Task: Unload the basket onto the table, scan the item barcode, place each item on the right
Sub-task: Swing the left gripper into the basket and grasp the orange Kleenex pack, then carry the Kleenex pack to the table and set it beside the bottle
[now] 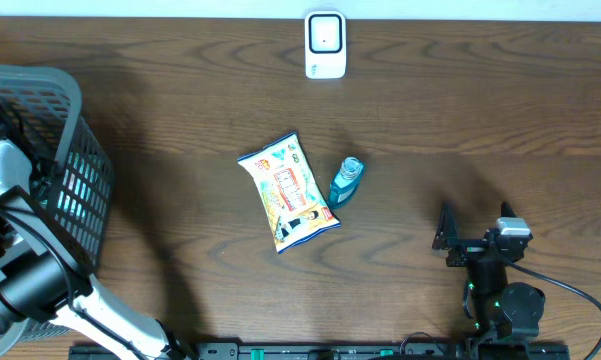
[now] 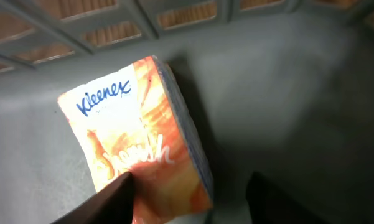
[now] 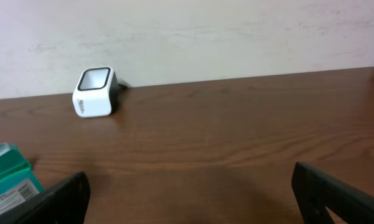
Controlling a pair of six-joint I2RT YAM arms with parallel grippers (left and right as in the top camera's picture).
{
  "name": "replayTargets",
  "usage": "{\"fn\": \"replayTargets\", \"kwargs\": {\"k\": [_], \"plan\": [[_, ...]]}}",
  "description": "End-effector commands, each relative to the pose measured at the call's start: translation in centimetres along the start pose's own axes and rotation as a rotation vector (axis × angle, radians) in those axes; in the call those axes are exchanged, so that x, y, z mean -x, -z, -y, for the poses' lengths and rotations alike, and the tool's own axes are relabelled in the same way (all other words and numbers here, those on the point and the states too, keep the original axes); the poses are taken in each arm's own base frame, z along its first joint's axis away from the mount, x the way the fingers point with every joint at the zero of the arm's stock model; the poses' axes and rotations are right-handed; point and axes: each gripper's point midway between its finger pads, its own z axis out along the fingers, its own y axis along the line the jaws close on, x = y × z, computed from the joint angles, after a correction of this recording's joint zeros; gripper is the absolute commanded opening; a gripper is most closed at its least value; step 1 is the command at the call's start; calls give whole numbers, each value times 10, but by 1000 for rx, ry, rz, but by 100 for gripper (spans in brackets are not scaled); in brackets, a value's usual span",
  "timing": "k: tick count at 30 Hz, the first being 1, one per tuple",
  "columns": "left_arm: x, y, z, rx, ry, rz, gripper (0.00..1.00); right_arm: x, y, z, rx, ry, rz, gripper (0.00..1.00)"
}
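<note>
Pack (image 2: 130,137) (an orange Kleenex one) lies tilted on the grey floor of the basket (image 1: 75,110), which stands at the left end of the desk (image 1: 480,120). We see the left end effector (image 2: 190,183) down inside the basket with its jaws apart. One finger (image 2: 106,202) meets the pack's near left corner, while the other (image 2: 280,199) stands clear of the pack on the right. The right end effector (image 3: 190,177) sits over the near right of the desk, its jaws wide apart and holding nothing. At the far edge stands the white scanner (image 1: 325,45). Mid-desk we find a bag (image 1: 288,190) with a small blue pack (image 1: 345,181) just to its right.
</note>
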Motion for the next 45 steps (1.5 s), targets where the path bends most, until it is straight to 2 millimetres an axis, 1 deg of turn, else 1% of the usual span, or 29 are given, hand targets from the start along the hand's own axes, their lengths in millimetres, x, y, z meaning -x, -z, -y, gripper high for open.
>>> {"fn": "replayTargets", "kwargs": {"k": [1,3,5,6,7,10,12,14,17,21,22,24,29,31,33,34,36,38,41,43,45], "plan": [[-5,-17,-1,35,-60,-18,46,-1,0,-2,7,13,-4,99],[-7,-22,-7,78,-72,-20,37,-1,0,-2,7,13,-4,99],[-10,-26,-16,130,-85,-20,25,-1,0,-2,7,13,-3,99],[-10,-27,-22,163,-93,-17,18,-1,0,-2,7,13,-4,99],[-10,-27,-27,188,-98,-11,8,-1,0,-2,7,13,-4,99],[-8,-23,-35,232,-108,2,8,-1,0,-2,7,13,-4,99],[-6,-18,-36,227,-103,7,7,-1,0,-2,7,14,-4,99],[-1,-8,-36,216,-84,22,7,-1,0,-2,7,13,-4,99],[9,12,-35,186,-63,57,7,-1,0,-2,7,13,-4,99],[31,57,-40,130,8,143,7,-1,0,-2,7,13,-3,99],[37,73,-42,109,45,171,7,-1,0,-2,7,13,-4,99],[43,97,-45,64,104,204,7,-1,0,-2,7,13,-4,99],[51,153,-36,-145,186,238,7,-1,0,-2,7,13,-4,99],[51,177,-31,-244,221,245,7,-1,0,-2,7,13,-4,99],[48,207,-20,-388,229,239,7,-1,0,-2,7,13,-4,99],[45,222,-13,-462,220,230,7,-1,0,-2,7,13,-4,99],[33,259,3,-635,181,209,7,-1,0,-2,7,14,-4,99],[16,303,17,-805,114,197,7,-1,0,-2,7,13,-4,99],[-11,354,25,-945,29,220,7,-1,0,-2,7,13,-4,99],[-31,383,31,-1018,-47,242,7,-1,0,-2,7,14,-4,99],[-59,412,39,-1100,-160,256,7,-1,0,-2,7,13,-4,99]]}}
